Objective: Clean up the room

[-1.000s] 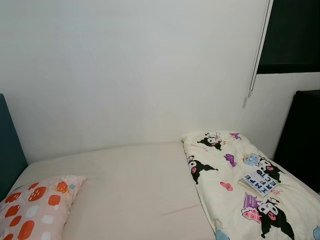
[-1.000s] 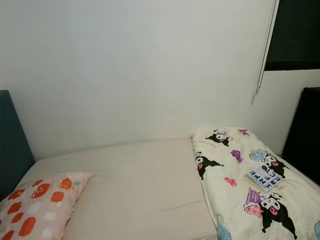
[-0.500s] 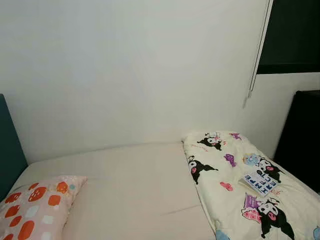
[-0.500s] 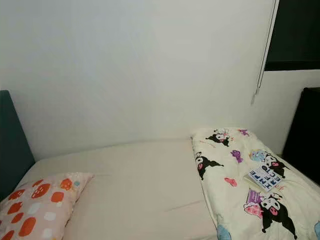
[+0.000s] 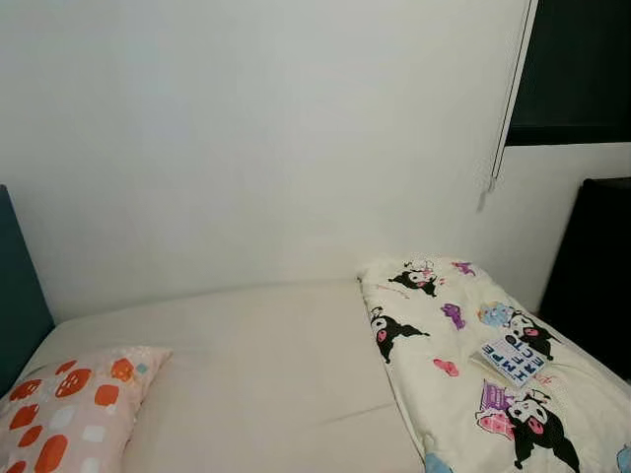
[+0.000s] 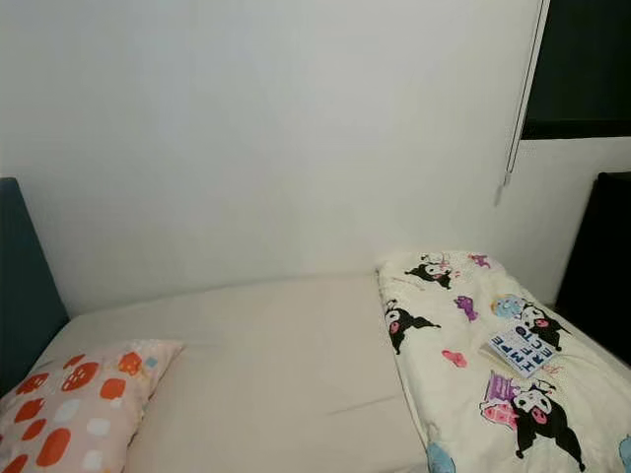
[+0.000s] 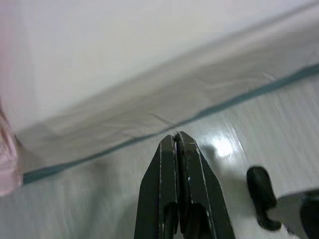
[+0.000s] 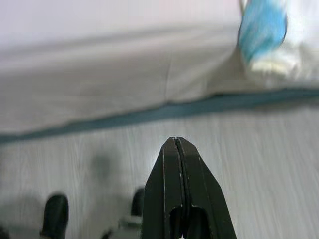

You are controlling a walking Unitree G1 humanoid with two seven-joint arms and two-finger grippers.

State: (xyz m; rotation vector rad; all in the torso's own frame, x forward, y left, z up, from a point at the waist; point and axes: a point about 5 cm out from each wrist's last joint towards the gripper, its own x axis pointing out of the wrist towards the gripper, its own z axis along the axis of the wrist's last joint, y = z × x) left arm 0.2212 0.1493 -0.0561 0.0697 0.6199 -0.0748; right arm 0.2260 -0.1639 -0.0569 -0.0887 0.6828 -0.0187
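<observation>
A bed with a cream sheet (image 5: 266, 365) stands against the white wall. On its right part lies a folded cartoon-print quilt (image 5: 463, 365), and a small book (image 5: 513, 360) with blue lettering rests on the quilt. A pink pillow (image 5: 69, 409) with orange and white patches lies at the near left of the bed. My left gripper (image 7: 178, 142) is shut and empty, hanging over the pale floor beside the bed's side. Over the floor by the bed's edge hangs my right gripper (image 8: 175, 144), shut with nothing in it, below a hanging corner of the quilt (image 8: 264, 37).
A dark teal headboard (image 5: 18, 286) rises at the left end of the bed. A black piece of furniture (image 5: 596, 266) stands at the far right under a dark window, with a blind cord (image 5: 503, 108) hanging beside it. My black feet (image 8: 55, 214) stand on the floor.
The head view has shifted only slightly. The bed, quilt, book and pillow lie where they were.
</observation>
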